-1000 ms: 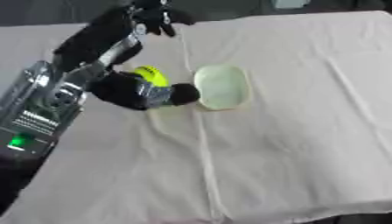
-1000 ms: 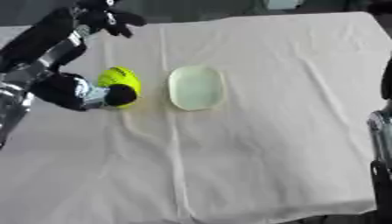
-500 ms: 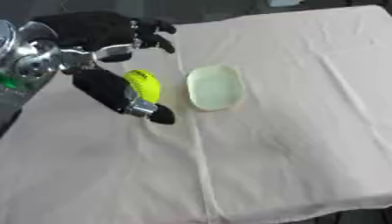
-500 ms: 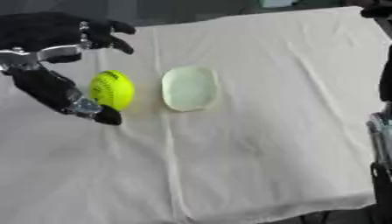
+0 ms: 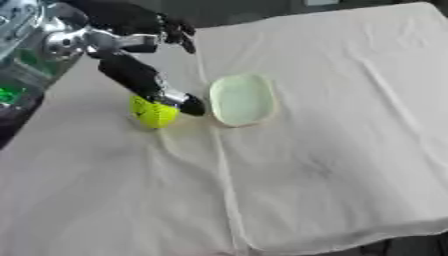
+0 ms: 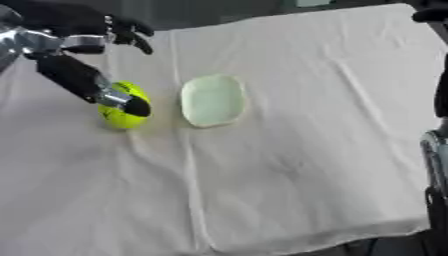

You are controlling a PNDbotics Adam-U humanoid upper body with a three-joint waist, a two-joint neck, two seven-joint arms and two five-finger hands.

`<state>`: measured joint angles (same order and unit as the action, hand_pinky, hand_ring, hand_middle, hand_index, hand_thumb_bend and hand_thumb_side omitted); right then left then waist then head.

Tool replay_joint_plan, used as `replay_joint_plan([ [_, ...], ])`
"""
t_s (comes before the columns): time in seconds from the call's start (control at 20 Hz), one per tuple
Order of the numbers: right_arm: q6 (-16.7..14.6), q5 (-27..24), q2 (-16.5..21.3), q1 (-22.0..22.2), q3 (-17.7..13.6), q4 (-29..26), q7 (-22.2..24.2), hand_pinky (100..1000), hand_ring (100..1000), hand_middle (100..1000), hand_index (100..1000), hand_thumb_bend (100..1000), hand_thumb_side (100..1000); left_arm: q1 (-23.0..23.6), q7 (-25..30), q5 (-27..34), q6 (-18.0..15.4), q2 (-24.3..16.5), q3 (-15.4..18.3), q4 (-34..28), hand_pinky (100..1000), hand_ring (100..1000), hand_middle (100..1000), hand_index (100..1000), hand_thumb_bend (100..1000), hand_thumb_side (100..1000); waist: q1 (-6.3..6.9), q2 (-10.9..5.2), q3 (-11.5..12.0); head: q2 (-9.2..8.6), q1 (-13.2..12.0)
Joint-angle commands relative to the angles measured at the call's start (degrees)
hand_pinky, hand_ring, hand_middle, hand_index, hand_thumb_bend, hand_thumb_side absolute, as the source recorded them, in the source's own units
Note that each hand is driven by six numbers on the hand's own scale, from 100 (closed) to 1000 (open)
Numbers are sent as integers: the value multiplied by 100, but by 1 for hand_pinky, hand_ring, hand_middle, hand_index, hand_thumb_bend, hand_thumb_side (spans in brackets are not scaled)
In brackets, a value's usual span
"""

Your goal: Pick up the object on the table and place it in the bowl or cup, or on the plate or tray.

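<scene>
With its fingers spread open and gripping nothing, the left hand [image 5: 144,37] holds one finger above the yellow ball [image 5: 154,111], at the tray's [image 5: 241,99] nine o'clock, probably to reseat its grasp.

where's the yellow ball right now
The yellow ball sits on the cloth at the left, beside the pale green tray, with the left hand hovering above it.

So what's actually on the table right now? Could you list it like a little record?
ball: yellow-green ball, on the cloth left of the tray
tray: pale green tray, nothing in it
left hand: left hand, a black finger hovering over the ball, other fingers spread above
right hand: not visible as a hand; only dark arm parts at the right edge
surface: table under a cream cloth
</scene>
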<state>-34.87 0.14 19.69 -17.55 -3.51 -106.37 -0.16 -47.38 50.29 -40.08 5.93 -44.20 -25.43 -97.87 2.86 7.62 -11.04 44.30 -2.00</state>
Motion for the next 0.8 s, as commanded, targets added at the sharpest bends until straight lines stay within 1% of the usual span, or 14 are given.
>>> replay_joint_plan([
  [0.05,4,-18,98,-93,0,-43,29,629,748,785,942,100,1000,-216,154,-347,-81,184,-16,653,845,919,1000,923,771,991,5,-68,-35,-18,-76],
  [0.1,6,-20,94,-99,2,-41,34,629,748,784,943,100,1000,-253,161,-448,-106,263,-4,865,847,921,1000,923,771,990,13,-61,-49,-18,-83],
  [0.15,8,-21,90,-105,3,-40,39,629,748,784,943,100,1000,-281,164,-544,-135,331,20,1054,847,922,1000,923,709,964,19,-53,-60,-18,-84],
  [0.2,9,-22,88,-108,2,-38,42,629,748,784,943,100,1000,-295,166,-622,-166,378,44,1206,848,923,1000,923,770,990,24,-47,-69,-18,-79],
  [0.35,12,-25,88,-118,-4,-39,41,629,748,784,944,100,1000,-281,167,-769,-260,430,108,1478,849,925,1000,923,770,989,37,-31,-82,-18,-70],
  [0.65,16,-21,87,-119,-1,-36,51,628,748,784,944,100,1000,-202,168,-843,-373,394,114,1580,836,926,1000,924,775,981,40,-19,-63,-18,-70],
  [0.7,15,-19,87,-116,-1,-36,51,628,748,784,944,100,1000,-183,168,-854,-366,374,115,1573,801,911,1000,930,783,982,35,-18,-59,-18,-68],
  [0.75,14,-18,86,-114,-2,-36,50,628,748,784,944,100,1000,-156,168,-870,-342,345,114,1556,801,911,1000,930,783,982,29,-18,-56,-18,-68],
  [0.8,13,-17,86,-113,-3,-36,49,629,748,784,944,100,1000,-120,168,-890,-304,311,109,1524,764,904,1000,951,804,1000,24,-18,-52,-18,-64],
])
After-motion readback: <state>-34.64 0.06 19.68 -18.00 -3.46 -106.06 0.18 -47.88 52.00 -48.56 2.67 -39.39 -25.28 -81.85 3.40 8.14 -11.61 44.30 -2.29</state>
